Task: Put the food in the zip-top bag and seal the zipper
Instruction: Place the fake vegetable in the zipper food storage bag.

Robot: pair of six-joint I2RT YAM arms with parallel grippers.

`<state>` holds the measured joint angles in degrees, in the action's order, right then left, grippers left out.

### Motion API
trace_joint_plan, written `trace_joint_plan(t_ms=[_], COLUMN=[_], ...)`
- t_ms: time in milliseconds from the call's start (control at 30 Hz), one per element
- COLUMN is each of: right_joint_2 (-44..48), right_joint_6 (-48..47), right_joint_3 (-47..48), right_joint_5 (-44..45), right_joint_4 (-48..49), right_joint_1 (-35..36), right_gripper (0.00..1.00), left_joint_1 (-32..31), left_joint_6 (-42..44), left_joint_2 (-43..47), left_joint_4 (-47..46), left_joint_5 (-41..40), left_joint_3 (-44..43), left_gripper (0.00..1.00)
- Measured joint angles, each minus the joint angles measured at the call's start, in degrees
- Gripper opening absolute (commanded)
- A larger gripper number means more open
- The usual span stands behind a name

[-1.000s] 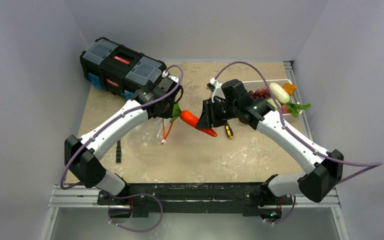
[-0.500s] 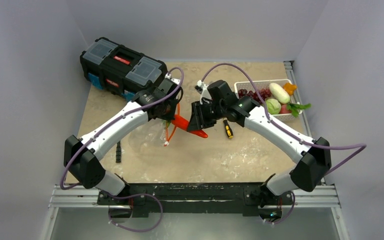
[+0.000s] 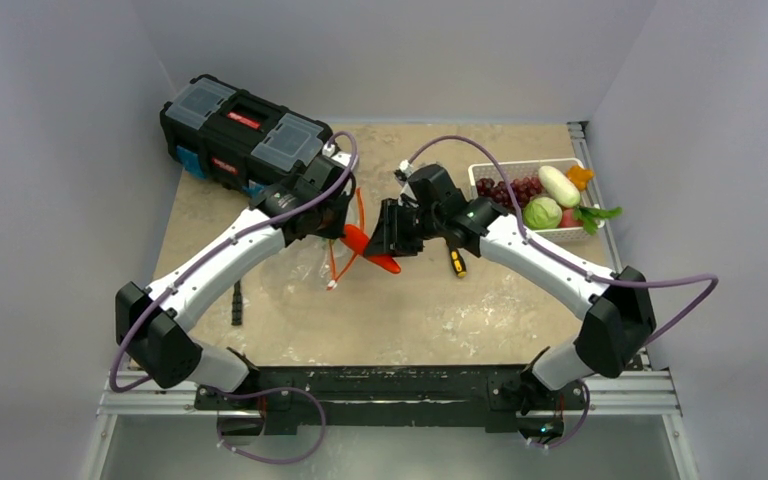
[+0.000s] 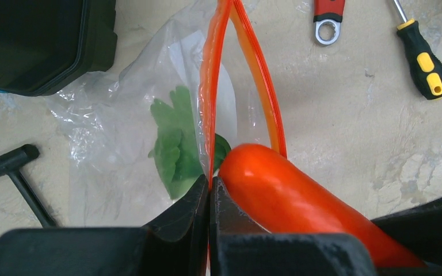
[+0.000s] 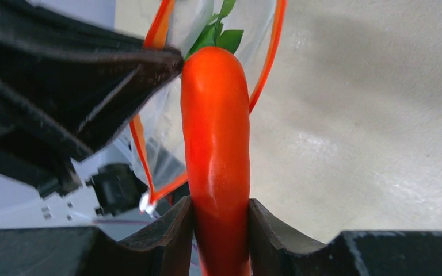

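Observation:
My right gripper is shut on an orange carrot near its tip, holding it off the table. The carrot's green leafy top is inside the clear zip-top bag. Only the top of its body is at the bag's mouth, between the two sides of the red-orange zipper. My left gripper is shut on one side of the zipper and holds the mouth up and open. In the top view the two grippers meet over the table's middle, and the bag hangs below to the left.
A white basket at the back right holds grapes, a radish, a cabbage, an orange piece and greens. A yellow-black screwdriver, a red-handled wrench, a black toolbox and a black tool lie around.
My right arm has carried the carrot left, and its leafy end has gone into the bag's mouth. My left gripper has kept its hold on the zipper.

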<state>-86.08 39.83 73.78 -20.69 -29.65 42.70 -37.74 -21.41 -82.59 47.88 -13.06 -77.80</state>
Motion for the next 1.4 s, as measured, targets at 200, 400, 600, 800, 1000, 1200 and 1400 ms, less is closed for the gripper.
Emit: trace_joint_plan(t_ms=[200, 400, 600, 800, 1000, 1200, 1400], right_joint_2=[-0.9, -3.9, -5.4, -5.7, -3.8, -4.0, -6.1], right_joint_6=[14.1, 24.4, 28.8, 30.8, 27.4, 27.1, 26.4], right_joint_3=[-3.9, -6.5, -7.3, -7.7, -7.7, -8.3, -8.4], right_joint_5=[2.6, 5.3, 7.4, 6.7, 6.7, 6.6, 6.8], right_joint_4=[12.0, 24.6, 30.6, 32.2, 30.0, 32.3, 33.6], right_joint_1=[-0.5, -0.7, -0.7, -0.8, -0.8, -0.8, -0.8], right_gripper=[0.0, 0.0, 0.0, 0.08, 0.07, 0.0, 0.0], left_joint_1=[0.1, 0.1, 0.1, 0.2, 0.1, 0.2, 0.5], left_joint_6=[0.0, 0.0, 0.0, 0.0, -0.3, -0.5, -0.5], left_joint_2=[1.4, 1.9, 2.1, 2.5, 2.8, 4.6, 6.1], left_joint_4=[-0.6, -1.1, -2.0, -2.0, -2.1, -4.0, -5.9], left_joint_5=[1.4, 4.0, 5.8, 5.6, 5.3, 7.0, 10.2], left_joint_3=[0.9, 1.0, 1.7, 1.8, 1.8, 3.3, 5.5], left_gripper=[0.0, 0.0, 0.0, 0.0, 0.0, 0.0, 0.0])
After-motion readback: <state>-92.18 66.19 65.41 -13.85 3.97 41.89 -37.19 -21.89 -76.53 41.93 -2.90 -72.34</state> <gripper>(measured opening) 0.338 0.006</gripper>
